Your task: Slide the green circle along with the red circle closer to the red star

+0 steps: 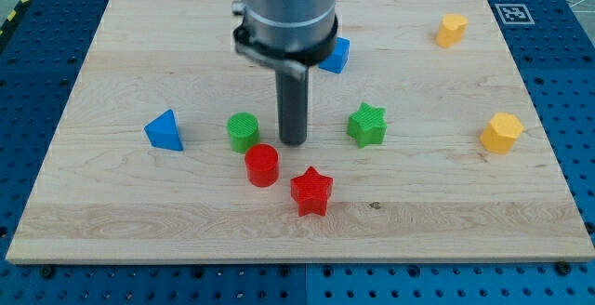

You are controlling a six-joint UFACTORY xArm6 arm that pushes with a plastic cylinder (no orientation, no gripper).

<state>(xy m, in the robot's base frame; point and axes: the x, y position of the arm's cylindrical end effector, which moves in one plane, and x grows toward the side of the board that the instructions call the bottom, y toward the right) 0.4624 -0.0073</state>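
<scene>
- The wooden bench (139, 221) is seen from its near edge, with a blue perforated surface (567, 82) around it.
- The arm's grey cylindrical housing (285, 12) is seen at the far centre, with the dark rod (293, 100) hanging straight down from it.
- No fingers are fitted; the rod ends in my tip (294, 142), which is set on the bench.
- My tip is placed just to the right of the green circle (243, 131) and just beyond the red circle (262, 165), close to both; contact with either cannot be told.
- The green circle and the red circle are found side by side, nearly touching, the red one nearer and slightly to the right.
- The red star (311, 191) is seen just to the right of the red circle and a little nearer, with a narrow gap between them.
- A green star (366, 125) lies to the right of my tip.
- A blue triangular block (165, 130) lies to the left of the green circle.
- A blue block (336, 56) is partly hidden behind the housing, so its shape cannot be made out.
- Two yellow blocks are placed at the right: one (451, 29) at the far side, the other (501, 133) nearer the right edge.
</scene>
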